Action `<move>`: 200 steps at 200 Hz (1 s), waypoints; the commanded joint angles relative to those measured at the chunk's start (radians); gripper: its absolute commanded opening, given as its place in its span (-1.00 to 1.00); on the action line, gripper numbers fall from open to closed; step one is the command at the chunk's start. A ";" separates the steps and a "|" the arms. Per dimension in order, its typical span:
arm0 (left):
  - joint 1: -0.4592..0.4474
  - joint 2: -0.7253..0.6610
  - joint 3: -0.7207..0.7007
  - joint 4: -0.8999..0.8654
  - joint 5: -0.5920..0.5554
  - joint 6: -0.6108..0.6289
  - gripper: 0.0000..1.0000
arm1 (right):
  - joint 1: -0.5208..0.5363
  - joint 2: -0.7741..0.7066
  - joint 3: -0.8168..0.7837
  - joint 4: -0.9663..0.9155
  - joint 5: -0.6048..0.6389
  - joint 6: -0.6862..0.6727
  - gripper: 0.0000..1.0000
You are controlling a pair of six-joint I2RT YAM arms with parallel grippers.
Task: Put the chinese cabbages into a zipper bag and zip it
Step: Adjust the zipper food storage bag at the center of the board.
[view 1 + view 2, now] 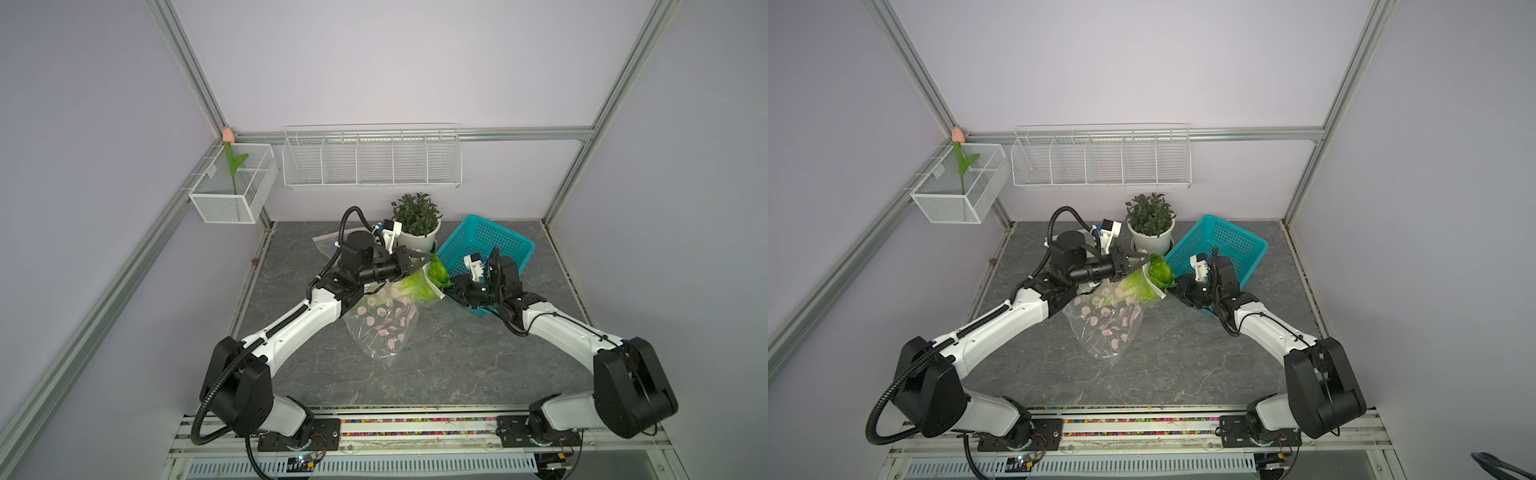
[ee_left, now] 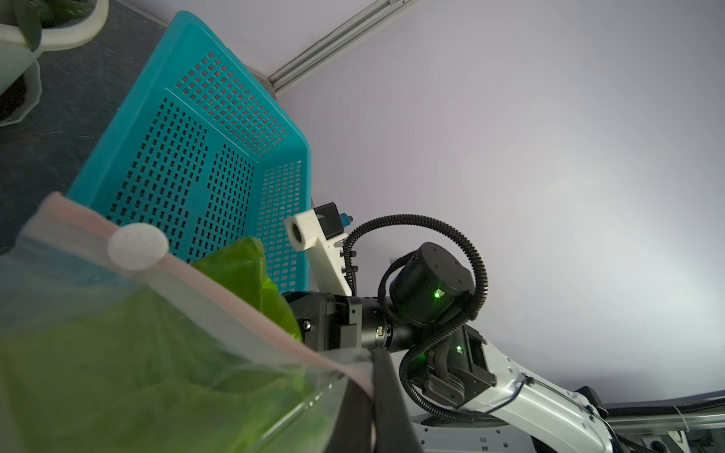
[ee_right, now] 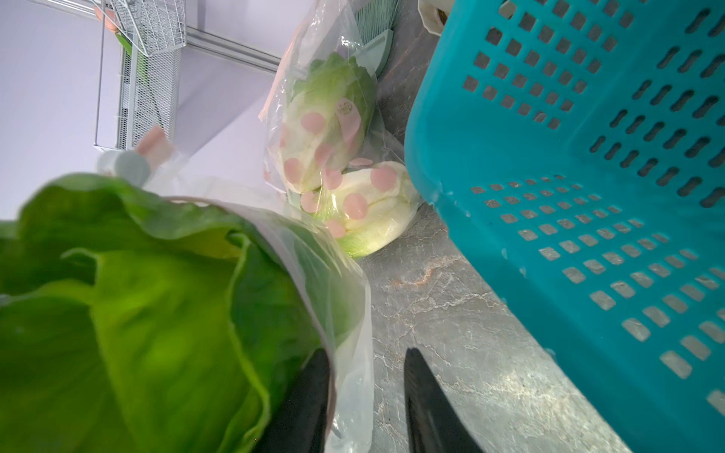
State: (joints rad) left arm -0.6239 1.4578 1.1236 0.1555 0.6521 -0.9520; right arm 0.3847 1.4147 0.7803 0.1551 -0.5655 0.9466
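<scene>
Pinching the rim of the zipper bag (image 1: 382, 328) shut between its fingers, the left claw (image 1: 428, 260) holds the mouth raised off the counter (image 1: 436, 365), while the right claw (image 3: 365, 353) sits at the mouth with its jaws apart, loose plastic between them and nothing gripped. Two cabbages (image 3: 325, 117) lie on the counter, outside the bag. The third cabbage (image 1: 438, 272) is only partly in: its long axis runs along the bag's length, the base pointing down into the bag and the dark leafy end poking out past the rim toward the basket (image 1: 486, 241). The likely trouble is those leaves, since any left across the track would probably jam the slider (image 2: 137, 247) or get crushed. The right claw could also close on plastic instead of cabbage, and a slipped rim would let the mouth sag and the head slide out
</scene>
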 commanded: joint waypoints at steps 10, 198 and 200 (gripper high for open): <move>-0.002 -0.005 0.050 0.016 0.006 0.020 -1.00 | 0.029 0.011 -0.010 0.100 -0.017 0.073 -0.27; -0.177 -0.156 0.101 -0.274 -0.345 0.029 -1.00 | 0.138 -0.125 0.684 -0.905 0.182 -0.592 -0.84; -0.180 -0.157 0.094 -0.261 -0.349 0.025 -1.00 | 0.138 -0.121 0.690 -0.912 0.185 -0.599 -0.83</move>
State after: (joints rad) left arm -0.7776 1.3220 1.2453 -0.2348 0.3584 -0.8543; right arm 0.5209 1.2720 1.4067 -0.6994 -0.3721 0.4282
